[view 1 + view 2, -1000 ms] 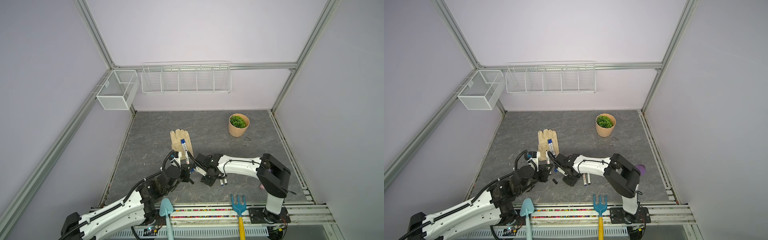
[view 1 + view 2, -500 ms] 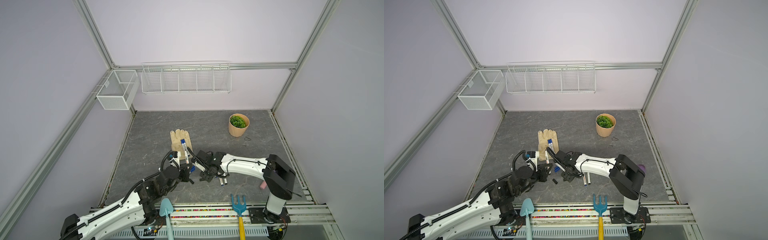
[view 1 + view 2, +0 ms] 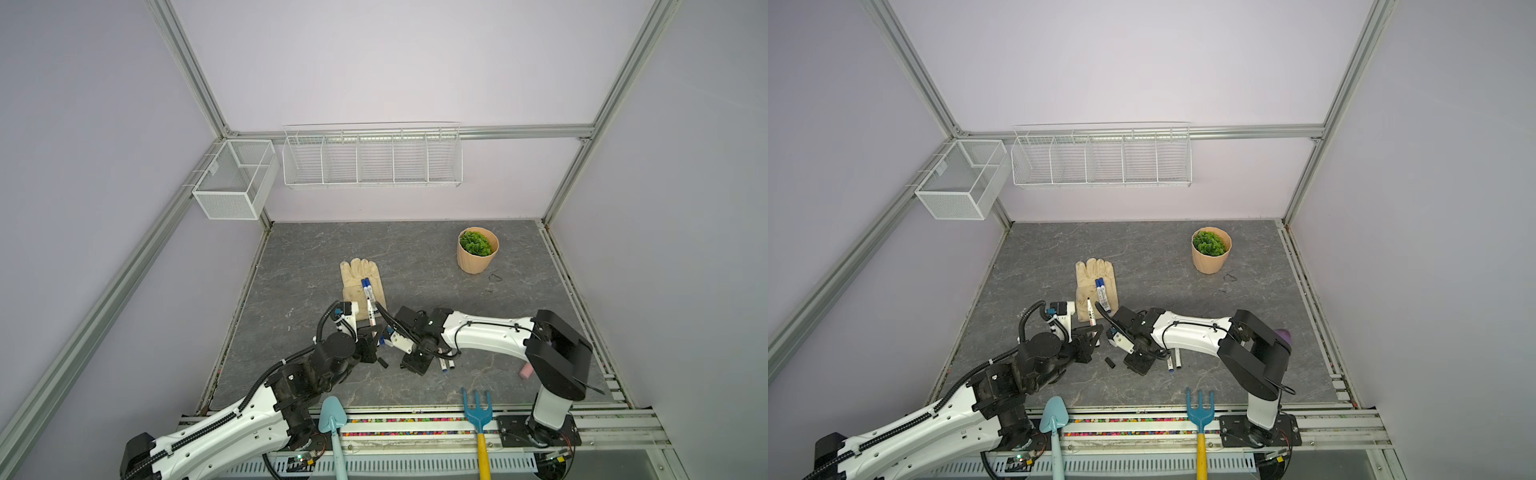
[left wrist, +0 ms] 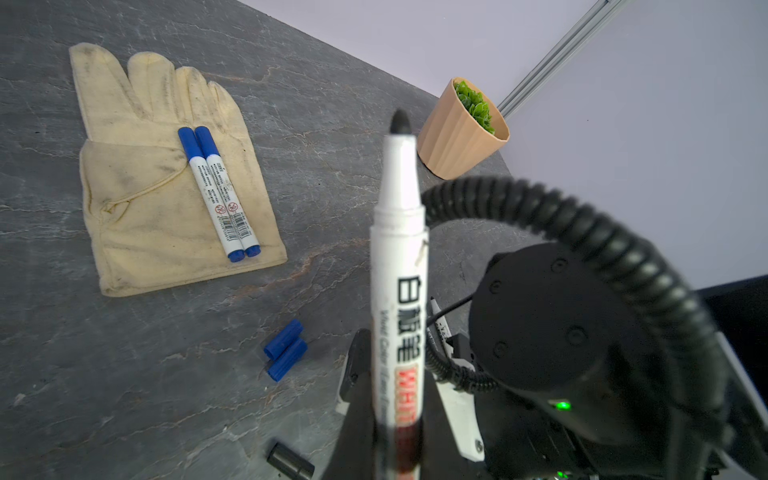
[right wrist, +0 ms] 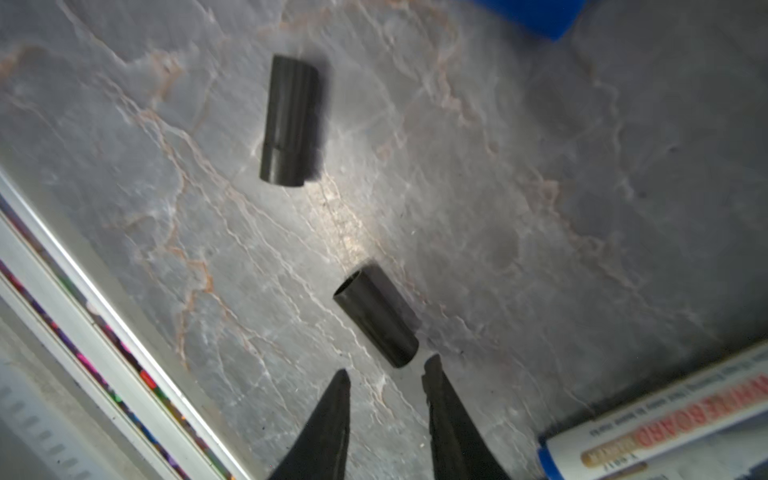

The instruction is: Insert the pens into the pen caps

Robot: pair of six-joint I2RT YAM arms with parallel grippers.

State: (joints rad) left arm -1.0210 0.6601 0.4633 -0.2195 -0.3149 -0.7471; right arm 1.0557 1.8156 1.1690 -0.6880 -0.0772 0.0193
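left gripper [image 4: 395,374]: clenched round the lower barrel of a white pen [image 4: 399,249], held upright off the table, bare black tip uppermost. right gripper [image 5: 388,372]: released, jaws apart with nothing between them, hanging low over the grey table [image 5: 540,208], tips just short of a black cap [image 5: 376,318]. both grippers close together near the front middle in both top views.

tan work glove [image 4: 166,187]: flat on the table, just beyond the left gripper. plant pot [image 3: 477,253]: upright, toward the far right, well apart from everything else.

two capped pens [image 4: 220,195]: side by side and touching, lying on the glove, blue caps toward its fingers, blue end plugs toward its cuff. two more pens [image 3: 446,365]: side by side on the table, just beside the right gripper, mostly hidden under the arm, capped or not impossible to tell.

black cap by the right tips: lying on its side. second black cap [image 5: 291,120]: also on its side, apart from the first. two blue caps [image 4: 286,349]: touching, side by side on bare table, near the glove's cuff but off it.
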